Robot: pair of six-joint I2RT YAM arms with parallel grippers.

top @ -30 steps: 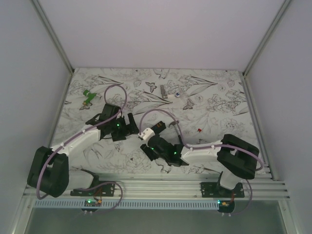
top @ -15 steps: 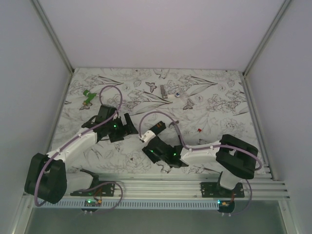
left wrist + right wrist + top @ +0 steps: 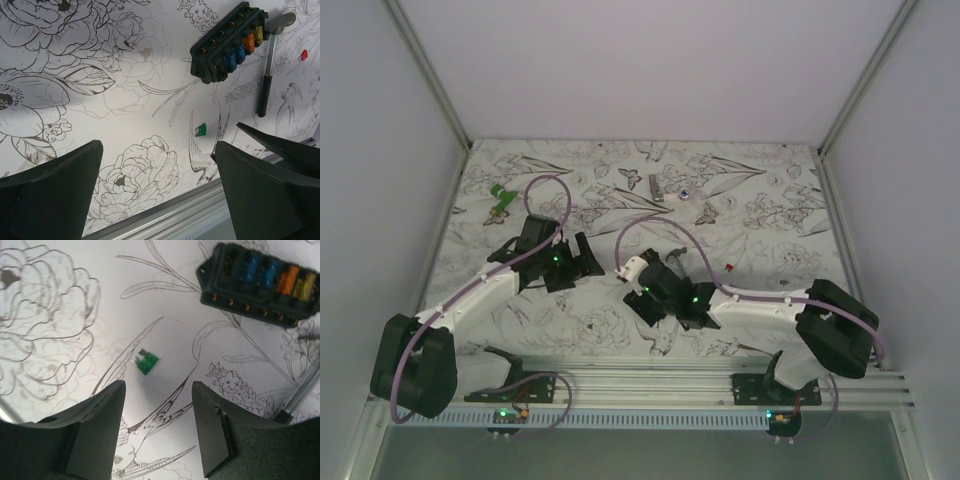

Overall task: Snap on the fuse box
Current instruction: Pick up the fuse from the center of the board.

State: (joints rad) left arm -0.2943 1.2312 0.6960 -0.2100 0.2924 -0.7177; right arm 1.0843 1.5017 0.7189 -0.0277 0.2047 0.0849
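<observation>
The fuse box [image 3: 228, 44] is a black block with blue, orange and yellow fuses in its slots. It lies on the flowered cloth, far ahead of my left gripper [image 3: 157, 160], which is open and empty. In the right wrist view the fuse box [image 3: 260, 286] lies at the upper right, beyond my right gripper [image 3: 159, 400], which is also open and empty. A loose green fuse [image 3: 147, 362] lies just ahead of the right jaws and also shows in the left wrist view [image 3: 201, 130]. In the top view my left gripper [image 3: 586, 256] and right gripper [image 3: 638, 290] face each other; the box is partly hidden there.
A black-handled hammer [image 3: 266, 75] lies just beyond the fuse box, seen also in the top view [image 3: 678, 258]. A small red piece [image 3: 728, 267] lies to its right. A grey metal piece [image 3: 656, 188] and a green part [image 3: 500, 200] lie at the back. The metal rail [image 3: 650, 385] runs along the near edge.
My right arm has drawn back to the right, its wrist shifting away from the left gripper. My left gripper pulled back a little to the left early on, then stayed still.
</observation>
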